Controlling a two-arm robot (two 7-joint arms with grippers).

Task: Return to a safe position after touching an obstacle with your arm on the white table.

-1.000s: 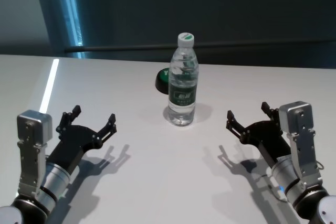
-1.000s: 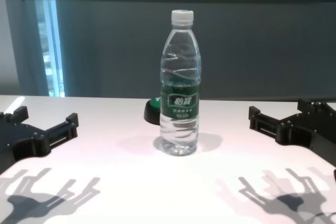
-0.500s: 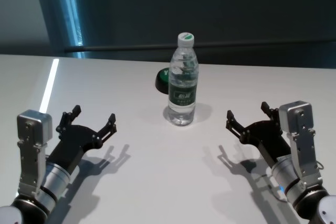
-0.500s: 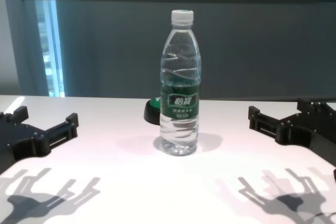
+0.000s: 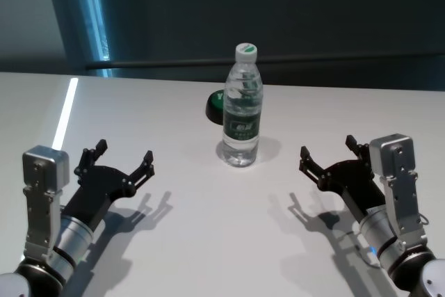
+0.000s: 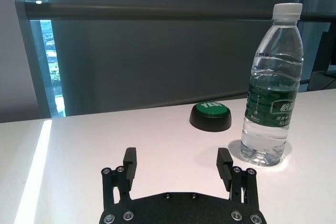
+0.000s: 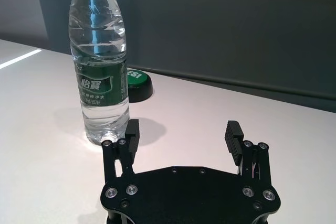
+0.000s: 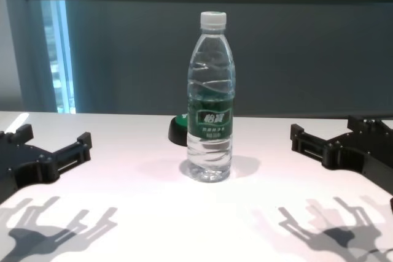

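Tools come first: the left tool (image 5: 115, 160) and right tool (image 5: 328, 155) are held spread wide and empty. Between and beyond them the bottle (image 5: 243, 107) stands upright on the desk (image 5: 201, 241), judged top-heavy, slippery, best gripped mid-label.

The tall clear plastic water bottle (image 5: 243, 115) has a white screw cap and a dark green label with white characters. The low round object (image 5: 215, 106) behind it is black with a green top. The smooth worktop (image 5: 208, 227) is plain white. Both tools, left (image 5: 115, 159) and right (image 5: 328, 153), are matte black.
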